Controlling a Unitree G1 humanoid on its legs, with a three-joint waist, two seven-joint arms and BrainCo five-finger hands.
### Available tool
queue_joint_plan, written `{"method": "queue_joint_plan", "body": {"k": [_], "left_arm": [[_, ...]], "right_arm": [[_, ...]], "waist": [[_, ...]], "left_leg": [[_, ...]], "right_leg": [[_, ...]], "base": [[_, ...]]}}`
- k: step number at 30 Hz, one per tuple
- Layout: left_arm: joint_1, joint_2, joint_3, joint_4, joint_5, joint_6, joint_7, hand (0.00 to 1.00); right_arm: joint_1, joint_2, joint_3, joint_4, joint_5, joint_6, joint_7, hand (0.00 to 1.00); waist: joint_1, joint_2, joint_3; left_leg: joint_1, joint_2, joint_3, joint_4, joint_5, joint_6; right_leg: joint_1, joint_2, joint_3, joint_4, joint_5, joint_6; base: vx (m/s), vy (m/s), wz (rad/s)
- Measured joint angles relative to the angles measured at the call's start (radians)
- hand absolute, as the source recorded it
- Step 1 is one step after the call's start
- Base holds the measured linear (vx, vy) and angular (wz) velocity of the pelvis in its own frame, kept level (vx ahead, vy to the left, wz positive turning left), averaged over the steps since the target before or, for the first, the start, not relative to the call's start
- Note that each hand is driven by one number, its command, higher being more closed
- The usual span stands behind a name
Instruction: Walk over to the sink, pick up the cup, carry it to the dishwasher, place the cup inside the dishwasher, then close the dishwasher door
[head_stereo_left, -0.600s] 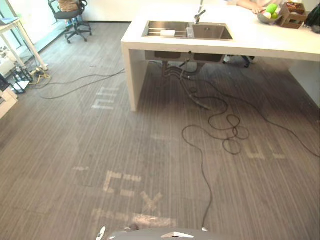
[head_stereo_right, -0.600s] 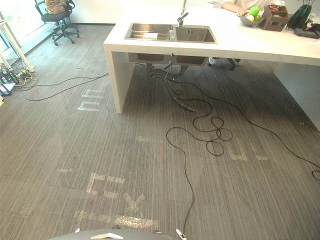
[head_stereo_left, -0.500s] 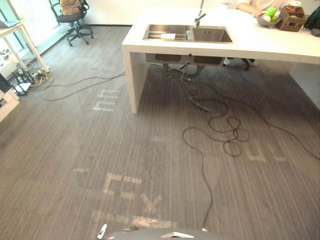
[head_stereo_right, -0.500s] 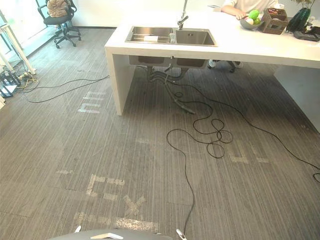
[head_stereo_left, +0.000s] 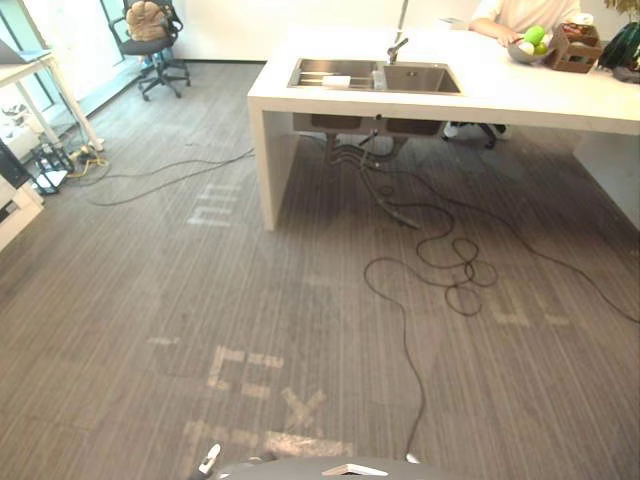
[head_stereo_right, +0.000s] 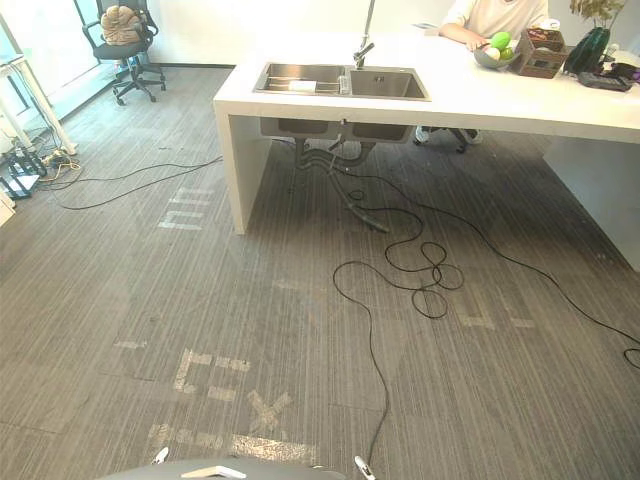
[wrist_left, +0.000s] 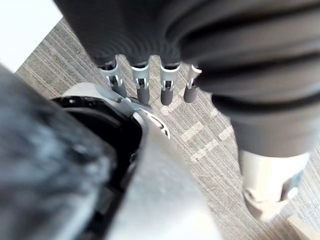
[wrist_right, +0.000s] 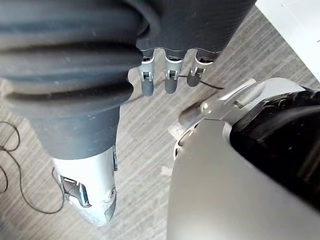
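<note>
A steel double sink (head_stereo_left: 375, 76) is set into a white counter (head_stereo_left: 520, 95) across the floor ahead, with a tap (head_stereo_left: 398, 45) behind it. A white object (head_stereo_left: 336, 80) lies in the left basin. A small pale thing (head_stereo_left: 379, 73) stands at the divider between the basins; I cannot tell whether it is the cup. My left hand (wrist_left: 150, 85) hangs by my side with straight fingers and holds nothing. My right hand (wrist_right: 170, 80) hangs the same way, open, over the floor.
Black cables (head_stereo_left: 430, 250) loop over the grey floor in front of the counter and under the sink. A person (head_stereo_right: 495, 15) sits behind the counter by a fruit bowl (head_stereo_right: 492, 55). An office chair (head_stereo_left: 150, 40) and a table (head_stereo_left: 30, 90) stand at far left.
The whole picture has slid down a little, so the camera has moved; more of the far side of the counter and the person shows. Nothing in the room has moved.
</note>
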Motion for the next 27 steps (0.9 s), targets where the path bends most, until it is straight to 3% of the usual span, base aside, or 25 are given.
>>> {"method": "queue_joint_plan", "body": {"k": [8, 12, 20, 24, 27], "left_arm": [[-0.052, 0.009, -0.063, -0.055, 0.029, 0.000, 0.091, 0.00], [-0.095, -0.008, -0.101, -0.066, 0.045, -0.058, 0.095, 0.00], [-0.132, -0.026, -0.137, -0.077, 0.104, -0.111, 0.116, 0.00], [-0.137, -0.031, -0.143, -0.082, 0.188, -0.163, 0.145, 0.00], [-0.142, -0.030, -0.172, -0.084, 0.262, -0.186, 0.190, 0.00]], "right_arm": [[-0.106, 0.018, 0.048, -0.032, 0.035, 0.001, -0.012, 0.00], [-0.133, 0.019, 0.066, -0.031, 0.011, -0.006, -0.009, 0.00], [-0.161, 0.027, 0.073, -0.027, -0.014, -0.042, -0.004, 0.00], [-0.176, 0.030, 0.110, -0.024, -0.127, -0.089, 0.012, 0.00], [-0.180, 0.028, 0.111, -0.024, -0.180, -0.096, 0.010, 0.00]], "waist": [[0.004, -0.005, 0.002], [0.001, -0.003, 0.002], [-0.005, -0.004, 0.014], [-0.005, 0.002, 0.016], [-0.006, 0.003, 0.017]], "left_leg": [[-0.036, -0.010, -0.034, 0.000, 0.015, 0.019], [-0.049, -0.012, -0.037, 0.000, 0.017, 0.022], [-0.059, -0.015, -0.050, 0.000, 0.017, 0.022], [-0.058, -0.016, -0.050, 0.000, 0.017, 0.022], [-0.058, -0.017, -0.050, -0.001, 0.018, 0.023]], "right_leg": [[-0.013, -0.003, -0.028, -0.010, 0.010, -0.004], [-0.028, -0.003, -0.030, -0.008, 0.010, -0.004], [-0.034, -0.005, -0.049, -0.005, 0.006, 0.000], [-0.035, -0.007, -0.049, -0.001, 0.006, 0.001], [-0.037, -0.009, -0.048, 0.004, 0.006, 0.001]], "base": [[0.02, 0.020, 0.15], [0.03, 0.007, -0.02], [0.02, 0.006, 0.03], [-0.01, 0.008, 0.00], [-0.01, 0.024, 0.00]]}}
